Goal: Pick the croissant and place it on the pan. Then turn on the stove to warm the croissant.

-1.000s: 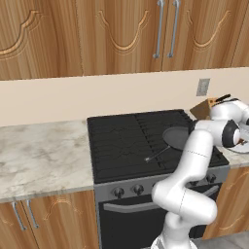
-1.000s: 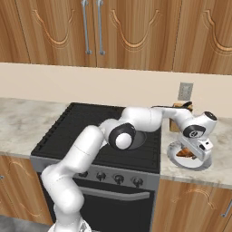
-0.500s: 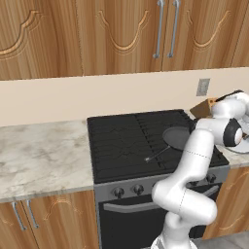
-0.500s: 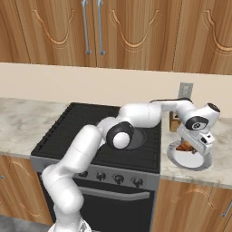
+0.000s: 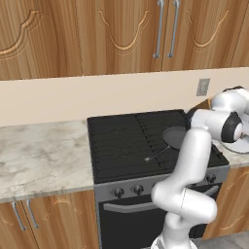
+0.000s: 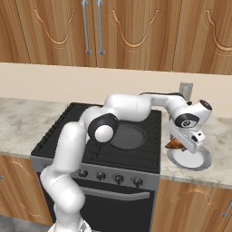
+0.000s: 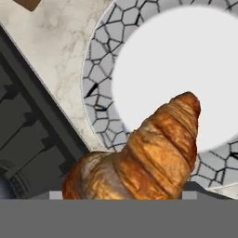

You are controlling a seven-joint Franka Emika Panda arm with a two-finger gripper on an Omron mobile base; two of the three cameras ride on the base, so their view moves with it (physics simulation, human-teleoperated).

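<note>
Kitchen: wooden cupboards hung over a marble counter (image 5: 44,155), with the black stove (image 5: 141,146) set into it and the robot parked in front.
Gripper: the gripper (image 6: 179,146) hung over the counter just to the right of the stove, above the near-left rim of a pale plate (image 6: 199,159) with a cracked-tile border.
Croissant: the croissant (image 7: 139,160) sat right at the fingertips in the hand view, rising from 7 o'clock toward 1 o'clock, narrow tip uppermost; in the right base view it showed as a small brown sliver (image 6: 174,144) under the hand, seemingly lifted off the plate.
Grip: judged to be gripping the croissant, since the pastry sat hard against the hand with the plate well behind it; the fingers themselves were covered by the pastry, so contact could not be seen directly.
Pan: the pan (image 6: 129,137) rested on the right-hand grates, at about 9 o'clock from the gripper in the right base view, near but apart; its thin handle (image 5: 156,154) pointed toward 7 o'clock in the left base view.
Coming move: probably a short carry leftward over the stove edge to the pan's bowl.
Knobs: the knobs (image 6: 108,177) lined the stove front, untouched as far as could be told.
Hidden: the arm's elbow covered part of the pan, and the forearm cut off most of the plate in the left base view.
</note>
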